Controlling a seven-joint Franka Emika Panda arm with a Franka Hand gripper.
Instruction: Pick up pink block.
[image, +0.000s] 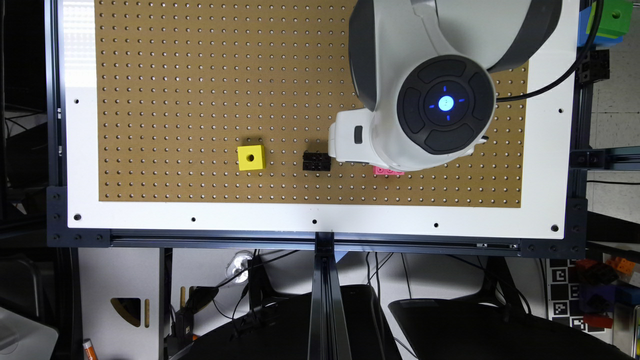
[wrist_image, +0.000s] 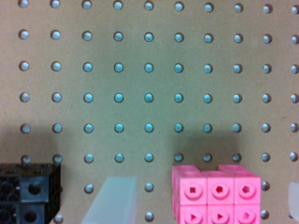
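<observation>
Wrist view: translucent gripper (wrist_image: 205, 203) fingers spread wide, straddling small bright pink studded plastic block (wrist_image: 216, 195) on brown pegboard (wrist_image: 140, 84) near its front edge, beside black studded brick (wrist_image: 29, 192), apparently aligned for grasp.

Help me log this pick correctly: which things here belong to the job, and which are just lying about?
Belongs to the job:
- pink block, between the open pincer's fingers
- pincer

Just lying about:
- black brick, beside the pink block
- yellow cube, further toward the exterior view's left
- pegboard beneath them all
</observation>
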